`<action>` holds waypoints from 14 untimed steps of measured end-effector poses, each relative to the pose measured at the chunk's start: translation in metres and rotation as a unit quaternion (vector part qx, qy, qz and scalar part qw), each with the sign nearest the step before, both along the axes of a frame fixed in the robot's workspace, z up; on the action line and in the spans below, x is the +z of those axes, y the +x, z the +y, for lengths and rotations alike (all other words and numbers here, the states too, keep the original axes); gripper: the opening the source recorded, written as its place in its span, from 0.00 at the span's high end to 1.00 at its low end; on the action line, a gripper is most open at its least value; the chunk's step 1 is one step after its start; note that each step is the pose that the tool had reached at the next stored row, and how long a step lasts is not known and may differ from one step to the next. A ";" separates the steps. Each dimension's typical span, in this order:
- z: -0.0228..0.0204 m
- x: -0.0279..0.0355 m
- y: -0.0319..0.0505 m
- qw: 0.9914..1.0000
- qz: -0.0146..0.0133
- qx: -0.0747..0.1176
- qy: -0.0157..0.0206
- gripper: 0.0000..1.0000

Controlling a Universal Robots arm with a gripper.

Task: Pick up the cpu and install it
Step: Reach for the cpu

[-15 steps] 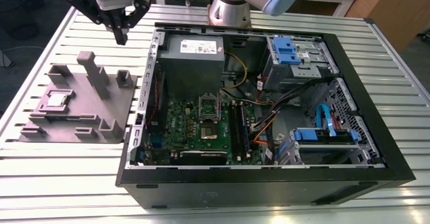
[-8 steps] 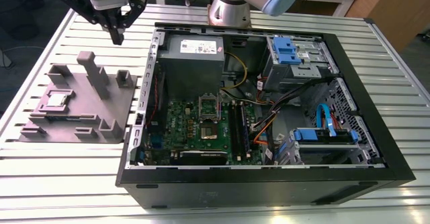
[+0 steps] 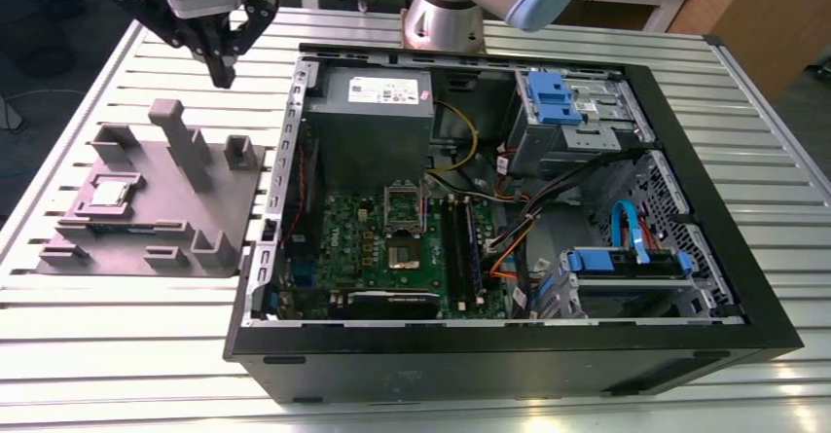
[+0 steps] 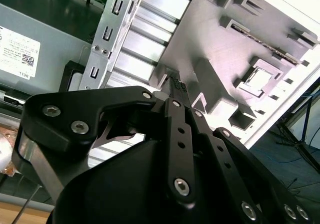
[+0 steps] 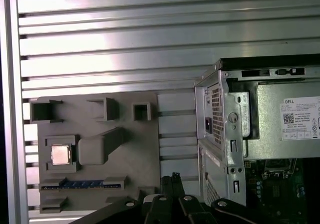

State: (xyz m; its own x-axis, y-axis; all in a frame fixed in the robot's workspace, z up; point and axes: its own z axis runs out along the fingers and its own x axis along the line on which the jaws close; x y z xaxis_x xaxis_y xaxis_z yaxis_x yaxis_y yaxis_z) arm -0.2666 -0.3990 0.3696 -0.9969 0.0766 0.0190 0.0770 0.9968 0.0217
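Observation:
The cpu (image 3: 107,193) is a small silvery square lying flat in a recess of the grey holder block (image 3: 162,221), on the exterior view's left. Both wrist views show the cpu (image 5: 60,154) (image 4: 257,79) in that recess. My gripper (image 3: 224,71) hangs above the table behind the block, beside the case's corner. Its black fingers meet at the tips, shut on nothing. The gripper (image 5: 175,177) (image 4: 175,84) is well apart from the cpu. The green motherboard (image 3: 389,248) with its metal socket frame (image 3: 404,202) lies inside the open case.
The open black computer case (image 3: 520,350) fills the middle and right of the slatted metal table (image 3: 130,345). Inside are a grey power supply (image 3: 370,97), blue drive caddies (image 3: 552,97) and loose cables (image 3: 520,219). Tall posts (image 3: 175,131) rise from the holder block; a memory stick (image 5: 82,183) lies in its slot.

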 end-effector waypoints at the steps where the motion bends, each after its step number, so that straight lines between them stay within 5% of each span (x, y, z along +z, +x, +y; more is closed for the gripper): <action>1: 0.0000 -0.0002 -0.0006 1.000 0.000 0.000 0.000 0.90; 14: -0.0001 -0.0015 -0.0077 1.000 0.000 0.000 0.000 0.90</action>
